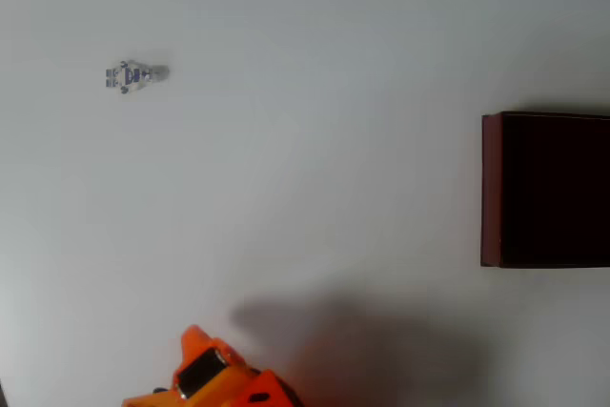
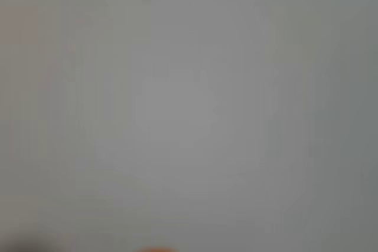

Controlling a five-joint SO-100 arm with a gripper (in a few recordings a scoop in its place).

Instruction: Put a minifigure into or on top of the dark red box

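The minifigure (image 1: 133,75) lies flat on the worktop (image 1: 315,140), far left in the overhead view, well apart from the dark red box (image 1: 491,188) at the right edge. My arm (image 1: 214,378) sits at the near edge; whether my fingers are released or clenched, I cannot tell. Approach from directly above, grasp across the torso.
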